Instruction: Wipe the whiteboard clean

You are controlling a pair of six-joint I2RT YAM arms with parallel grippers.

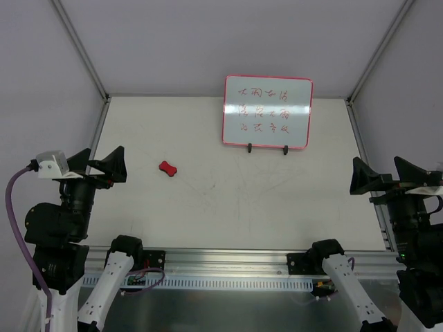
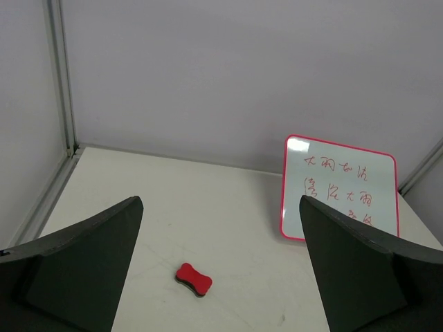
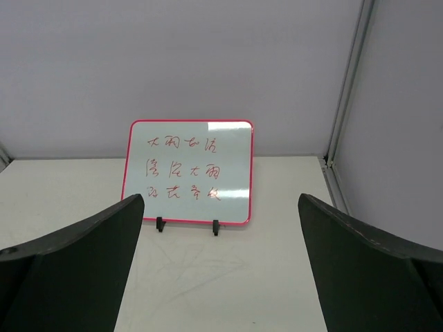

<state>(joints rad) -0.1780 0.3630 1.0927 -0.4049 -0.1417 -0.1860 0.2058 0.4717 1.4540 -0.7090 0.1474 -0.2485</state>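
Note:
The whiteboard [image 1: 267, 111] stands upright on two black feet at the back right of the table, with three rows of red handwriting. It also shows in the left wrist view [image 2: 339, 190] and the right wrist view [image 3: 190, 171]. A small red bone-shaped eraser [image 1: 167, 168] lies flat on the table left of centre, and it shows in the left wrist view [image 2: 194, 278]. My left gripper [image 1: 102, 166] is open and empty at the left edge, well short of the eraser. My right gripper [image 1: 382, 173] is open and empty at the right edge, far from the board.
White walls with metal corner posts [image 1: 82, 50] enclose the table on three sides. A metal rail [image 1: 228, 259] runs along the near edge between the arm bases. Faint scuff marks cross the table [image 1: 228, 187].

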